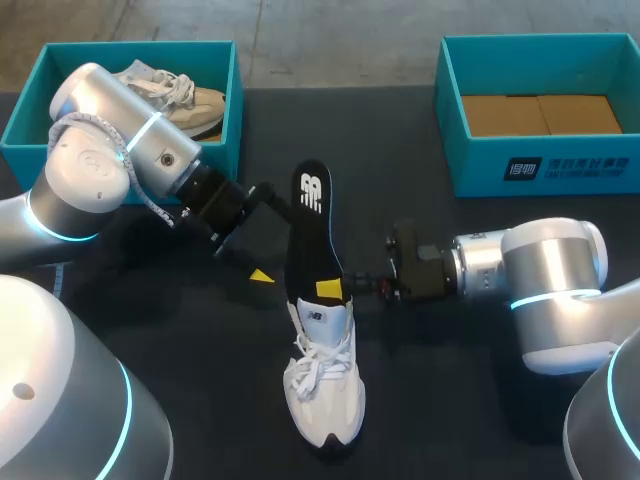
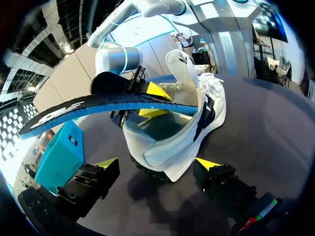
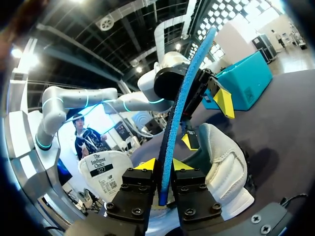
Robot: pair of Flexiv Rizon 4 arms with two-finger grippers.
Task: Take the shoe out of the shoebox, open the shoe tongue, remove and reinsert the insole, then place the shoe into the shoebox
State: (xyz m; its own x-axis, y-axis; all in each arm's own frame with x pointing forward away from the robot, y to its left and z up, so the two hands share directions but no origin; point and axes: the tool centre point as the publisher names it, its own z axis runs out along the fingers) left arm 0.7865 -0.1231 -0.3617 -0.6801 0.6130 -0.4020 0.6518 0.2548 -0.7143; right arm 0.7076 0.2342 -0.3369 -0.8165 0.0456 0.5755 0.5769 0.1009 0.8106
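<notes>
the white lace-up sneaker (image 1: 322, 385) stands on the dark bench (image 1: 450, 400), lower centre of the frame. the right end effector (image 3: 163, 167) pinches the black blue-edged foam insole (image 1: 308, 235) jutting from its heel. the left end effector (image 2: 157, 164) gapes wide beside that heel.

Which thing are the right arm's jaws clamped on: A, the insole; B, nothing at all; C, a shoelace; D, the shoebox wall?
A: the right wrist view shows the jaws closed from both sides on the thin blue-edged insole, which rises out of the white shoe.
</notes>
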